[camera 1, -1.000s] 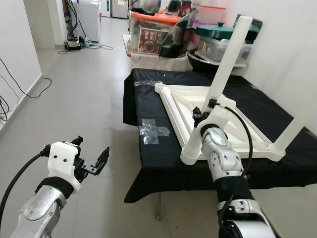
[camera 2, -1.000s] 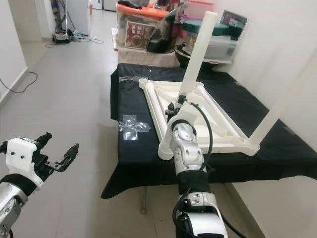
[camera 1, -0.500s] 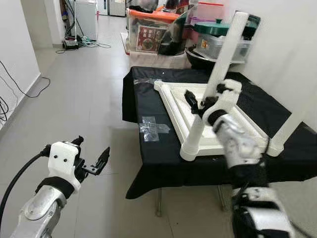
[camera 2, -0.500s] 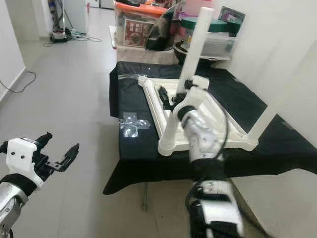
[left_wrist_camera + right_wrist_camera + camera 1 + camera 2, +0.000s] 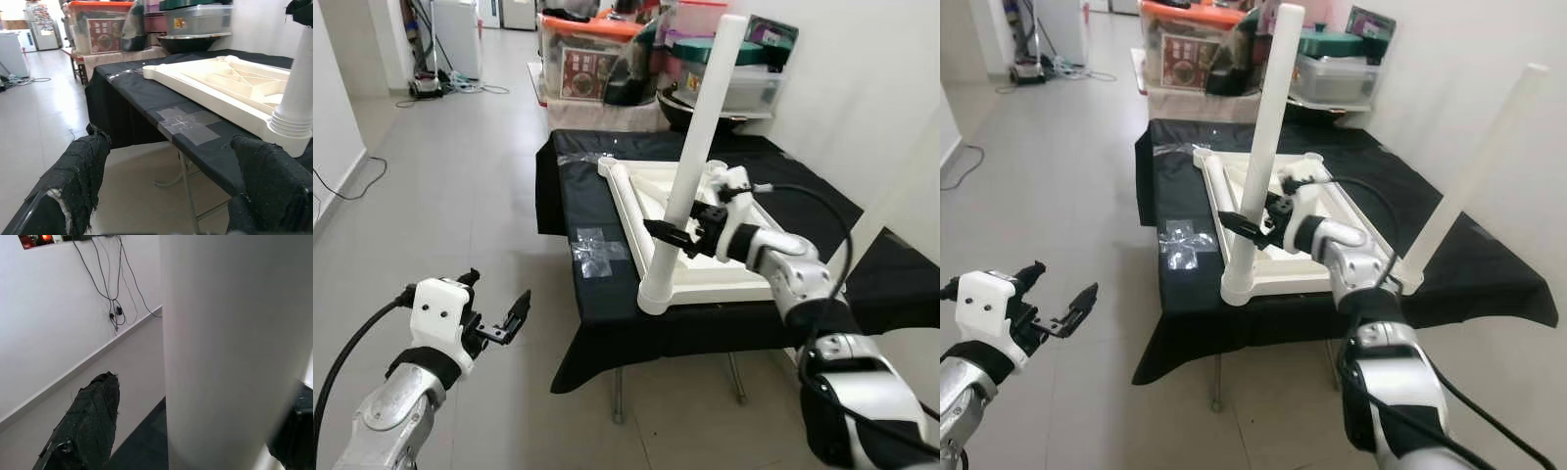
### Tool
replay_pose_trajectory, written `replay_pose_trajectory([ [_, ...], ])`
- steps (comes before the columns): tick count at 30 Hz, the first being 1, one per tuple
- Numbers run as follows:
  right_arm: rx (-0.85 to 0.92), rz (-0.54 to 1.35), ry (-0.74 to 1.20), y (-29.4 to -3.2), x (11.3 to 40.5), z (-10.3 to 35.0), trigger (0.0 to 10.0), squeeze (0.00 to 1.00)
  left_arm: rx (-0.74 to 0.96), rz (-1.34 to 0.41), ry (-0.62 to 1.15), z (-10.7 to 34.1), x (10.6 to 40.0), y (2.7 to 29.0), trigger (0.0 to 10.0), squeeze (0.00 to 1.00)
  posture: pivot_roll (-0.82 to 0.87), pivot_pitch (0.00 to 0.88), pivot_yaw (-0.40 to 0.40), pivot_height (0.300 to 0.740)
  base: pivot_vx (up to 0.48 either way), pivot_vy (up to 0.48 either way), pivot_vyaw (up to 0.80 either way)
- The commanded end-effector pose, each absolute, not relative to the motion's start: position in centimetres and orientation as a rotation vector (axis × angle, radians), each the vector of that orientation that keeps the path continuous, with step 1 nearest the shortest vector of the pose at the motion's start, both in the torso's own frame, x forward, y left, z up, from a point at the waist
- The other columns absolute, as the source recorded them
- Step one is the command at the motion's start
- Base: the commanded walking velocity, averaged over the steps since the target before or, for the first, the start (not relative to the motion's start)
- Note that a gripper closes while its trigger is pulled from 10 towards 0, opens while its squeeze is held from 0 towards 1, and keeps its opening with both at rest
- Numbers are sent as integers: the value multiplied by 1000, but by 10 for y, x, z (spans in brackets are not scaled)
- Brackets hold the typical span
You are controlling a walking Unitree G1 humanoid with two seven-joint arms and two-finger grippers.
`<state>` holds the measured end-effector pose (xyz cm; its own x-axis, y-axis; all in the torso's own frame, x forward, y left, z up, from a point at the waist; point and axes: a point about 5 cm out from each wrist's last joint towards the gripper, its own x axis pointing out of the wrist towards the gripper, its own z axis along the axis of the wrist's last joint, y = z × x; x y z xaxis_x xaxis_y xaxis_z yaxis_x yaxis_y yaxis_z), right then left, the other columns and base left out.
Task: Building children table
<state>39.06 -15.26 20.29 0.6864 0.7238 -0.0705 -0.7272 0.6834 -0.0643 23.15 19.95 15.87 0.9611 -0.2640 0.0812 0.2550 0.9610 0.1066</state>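
The white children's table frame [image 5: 625,191] lies upside down on a black-clothed table [image 5: 570,181]. One white leg [image 5: 700,127] stands up from its near left corner. A second leg [image 5: 1474,176] rises at the near right corner. My right gripper [image 5: 680,231] reaches in from the right and is open, with a black finger on each side of the near left leg [image 5: 230,333]. A gap shows between one finger [image 5: 90,421] and the leg. My left gripper [image 5: 496,291] hangs over the floor, left of the table, open and empty.
A patch of clear tape [image 5: 597,250] lies on the black cloth beside the frame. Storage boxes and pots [image 5: 597,59] crowd the space behind the table. A white wall [image 5: 862,88] runs along the right. Open tiled floor [image 5: 440,166] stretches to the left.
The camera view has shifted. My right arm has shifted a little and turned, and its gripper now straddles the near left leg. The left gripper has stayed put.
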Motion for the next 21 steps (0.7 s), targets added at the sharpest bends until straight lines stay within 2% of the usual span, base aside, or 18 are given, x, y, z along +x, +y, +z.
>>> replay_pose_trajectory([
  [1,-98,824,27,-148,392,205,10000,0,90,-277,-85,156,231,197,10000,0,155,0,-138,740,0,0,0],
  [2,-88,812,17,-147,394,206,9294,0,89,-277,-85,156,231,197,10000,0,159,0,-140,740,0,0,0],
  [3,-88,812,17,-147,394,206,9294,0,89,-277,-85,156,231,197,10000,0,159,0,-140,740,0,0,0],
  [4,-63,800,4,-147,394,206,0,0,88,-276,-84,155,231,197,10000,0,162,0,-143,740,0,0,0],
  [7,-40,756,1,-151,396,202,0,0,88,-276,-82,155,230,197,10000,0,163,0,-145,740,0,0,0],
  [10,-90,442,38,-166,404,192,0,0,84,-277,-83,155,229,196,10000,0,157,0,-145,740,0,0,0],
  [11,-90,442,38,-166,404,192,0,0,84,-277,-83,155,229,196,10000,0,157,0,-145,740,0,0,0],
  [13,-65,146,78,-180,407,183,0,0,81,-277,-84,155,229,196,10000,0,155,0,-146,740,0,0,0],
  [14,-65,146,78,-180,407,183,0,0,81,-277,-84,155,229,196,10000,0,155,0,-146,740,0,0,0],
  [15,-46,-14,106,-189,405,175,0,0,80,-277,-84,155,229,196,10000,0,153,0,-145,740,0,0,0],
  [17,-46,-14,106,-189,405,175,0,0,80,-277,-84,155,229,196,10000,0,153,0,-145,740,0,0,0],
  [18,-15,-149,125,-190,400,163,0,0,78,-277,-83,155,229,196,10000,0,153,0,-146,740,0,0,0],
  [19,12,-194,118,-169,390,152,0,0,79,-276,-82,155,229,196,10000,0,153,0,-138,740,0,0,0],
  [20,12,-194,118,-169,390,152,0,0,79,-276,-82,155,229,196,10000,0,153,0,-138,740,0,0,0],
  [21,40,-216,111,-155,381,146,0,0,80,-275,-81,154,229,197,10000,0,153,0,-138,740,0,0,0],
])
